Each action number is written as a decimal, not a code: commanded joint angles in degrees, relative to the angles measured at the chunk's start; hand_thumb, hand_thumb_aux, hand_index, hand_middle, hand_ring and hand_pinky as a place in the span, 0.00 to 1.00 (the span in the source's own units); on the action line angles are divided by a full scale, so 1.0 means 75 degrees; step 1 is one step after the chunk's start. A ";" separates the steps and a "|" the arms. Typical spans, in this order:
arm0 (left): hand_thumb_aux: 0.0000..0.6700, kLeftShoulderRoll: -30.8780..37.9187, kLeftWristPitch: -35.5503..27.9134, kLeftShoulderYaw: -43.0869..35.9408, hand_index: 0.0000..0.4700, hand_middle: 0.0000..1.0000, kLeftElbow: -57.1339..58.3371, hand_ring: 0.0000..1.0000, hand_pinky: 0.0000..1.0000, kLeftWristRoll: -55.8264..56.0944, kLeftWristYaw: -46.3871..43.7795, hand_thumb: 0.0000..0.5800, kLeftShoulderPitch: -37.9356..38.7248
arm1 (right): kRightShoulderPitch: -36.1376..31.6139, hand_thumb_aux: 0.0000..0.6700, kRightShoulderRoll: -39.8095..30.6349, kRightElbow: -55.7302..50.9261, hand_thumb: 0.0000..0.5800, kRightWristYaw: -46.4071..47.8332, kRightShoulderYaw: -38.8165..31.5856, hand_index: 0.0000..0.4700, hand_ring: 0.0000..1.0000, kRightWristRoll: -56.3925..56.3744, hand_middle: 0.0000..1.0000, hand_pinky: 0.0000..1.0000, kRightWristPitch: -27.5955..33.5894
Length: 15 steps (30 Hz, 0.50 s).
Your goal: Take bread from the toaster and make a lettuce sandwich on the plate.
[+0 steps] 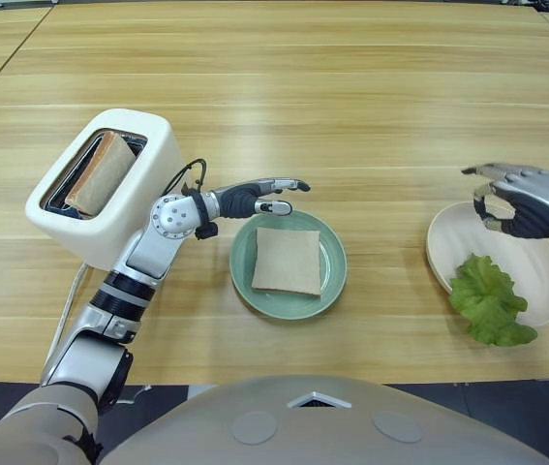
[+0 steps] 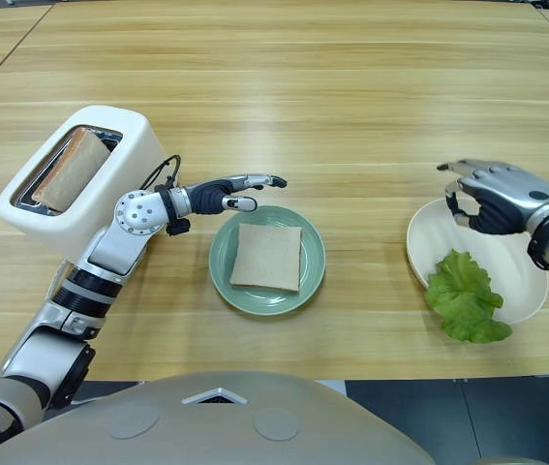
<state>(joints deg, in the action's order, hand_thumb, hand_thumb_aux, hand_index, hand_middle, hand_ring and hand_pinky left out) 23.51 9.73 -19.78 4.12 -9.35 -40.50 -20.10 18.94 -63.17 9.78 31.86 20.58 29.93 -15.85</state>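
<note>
A white toaster (image 1: 100, 189) stands at the left with one bread slice (image 1: 98, 174) sticking out of its slot. A second bread slice (image 1: 289, 260) lies flat on the green plate (image 1: 333, 281) in the middle. My left hand (image 1: 259, 199) hovers open just above the plate's far-left rim, holding nothing. A green lettuce leaf (image 1: 487, 300) rests on the near side of a cream bowl (image 1: 535, 271) at the right. My right hand (image 1: 516, 199) hangs over the bowl's far side, above the lettuce, fingers loosely curled and empty.
The wooden table (image 1: 351, 97) stretches wide and bare beyond the plate and bowl. The toaster's cord (image 1: 71, 300) runs down toward the table's front edge at the left.
</note>
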 commanded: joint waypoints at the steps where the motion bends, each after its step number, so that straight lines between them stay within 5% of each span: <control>1: 0.00 -0.0007 -0.0061 0.0045 0.00 0.00 -0.0065 0.00 0.00 0.0049 0.0002 0.00 0.0034 | 0.0421 0.00 -0.0109 -0.0196 0.00 0.0477 0.0005 0.00 0.00 0.0035 0.00 0.00 0.0158; 15: 0.00 0.0090 -0.0019 -0.0001 0.00 0.00 -0.0285 0.00 0.00 0.0184 -0.0121 0.00 0.0169 | 0.0933 0.00 -0.0074 -0.0511 0.00 0.0718 -0.0104 0.00 0.00 0.0830 0.00 0.00 0.0671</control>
<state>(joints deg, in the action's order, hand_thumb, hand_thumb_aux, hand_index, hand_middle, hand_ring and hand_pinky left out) 23.67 9.70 -19.81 2.77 -7.99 -40.75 -19.44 24.50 -63.17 6.28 36.70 20.16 35.12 -11.50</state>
